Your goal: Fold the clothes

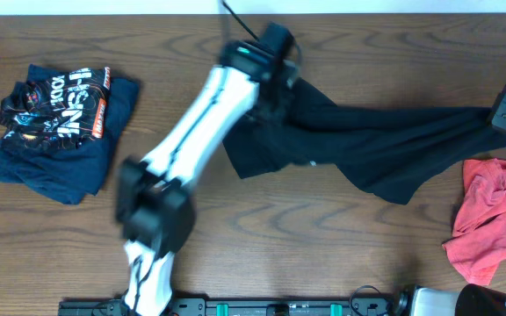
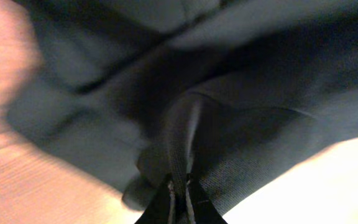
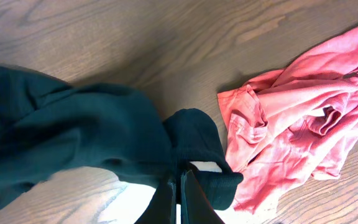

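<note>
On my overhead view the black garment lies stretched across the table, filling the centre and right of the frame. Its long axis runs almost straight left to right, dipping slightly toward the right edge. One end is bunched at upper centre and the other narrows to a point at the far right. The slack lower edge sags toward the bottom of the frame, right of centre.

My left gripper sits at the bunched end. Its wrist view shows the fingers pressed together on a raised fold of the dark cloth. My right gripper holds the opposite end, its fingers clamped on a corner of the fabric well above the wood.

The pink shirt lies crumpled at the lower right, just beside the black garment's right end; I cannot tell if they touch. The navy printed shirt sits folded at the upper left, well apart from the rest.
</note>
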Robot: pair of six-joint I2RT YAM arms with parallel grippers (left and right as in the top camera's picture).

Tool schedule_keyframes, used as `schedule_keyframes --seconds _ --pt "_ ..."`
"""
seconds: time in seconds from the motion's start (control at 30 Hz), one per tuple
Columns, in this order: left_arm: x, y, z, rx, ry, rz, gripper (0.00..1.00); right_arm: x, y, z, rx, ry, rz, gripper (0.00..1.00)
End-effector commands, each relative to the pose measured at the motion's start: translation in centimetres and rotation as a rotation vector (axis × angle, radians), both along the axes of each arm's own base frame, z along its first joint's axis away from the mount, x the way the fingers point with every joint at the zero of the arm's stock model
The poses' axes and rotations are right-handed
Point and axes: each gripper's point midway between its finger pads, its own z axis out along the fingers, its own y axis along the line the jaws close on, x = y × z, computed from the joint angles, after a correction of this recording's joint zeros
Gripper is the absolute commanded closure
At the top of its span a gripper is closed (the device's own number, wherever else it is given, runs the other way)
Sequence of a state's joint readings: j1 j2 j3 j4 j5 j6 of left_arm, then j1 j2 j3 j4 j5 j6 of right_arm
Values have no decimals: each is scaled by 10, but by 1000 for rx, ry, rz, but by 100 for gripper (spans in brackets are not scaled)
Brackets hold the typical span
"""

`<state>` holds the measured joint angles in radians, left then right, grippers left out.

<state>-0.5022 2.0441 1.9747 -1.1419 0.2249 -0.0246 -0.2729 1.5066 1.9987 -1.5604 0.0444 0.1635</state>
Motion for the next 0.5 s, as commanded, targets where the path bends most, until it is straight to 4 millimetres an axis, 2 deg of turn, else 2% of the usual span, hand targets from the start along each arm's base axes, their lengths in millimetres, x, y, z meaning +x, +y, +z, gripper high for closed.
schedule_keyframes --seconds 0.0,0.13,0.23,0.37,0.47 --pt "-3 29 86 -70 -182 39 94 -2 -6 -1 -13 10 -6 99" --pt "-18 59 154 -138 -335 89 94 -2 -6 1 -10 -5 -16 99" --pt "-35 82 200 -183 -450 125 94 0 -7 12 -18 -62 -17 99" --pt "-66 117 260 -241 -626 189 94 1 4 40 -5 -198 16 99" --pt "-88 135 296 -279 -744 221 94 -5 5 62 -33 -289 19 99"
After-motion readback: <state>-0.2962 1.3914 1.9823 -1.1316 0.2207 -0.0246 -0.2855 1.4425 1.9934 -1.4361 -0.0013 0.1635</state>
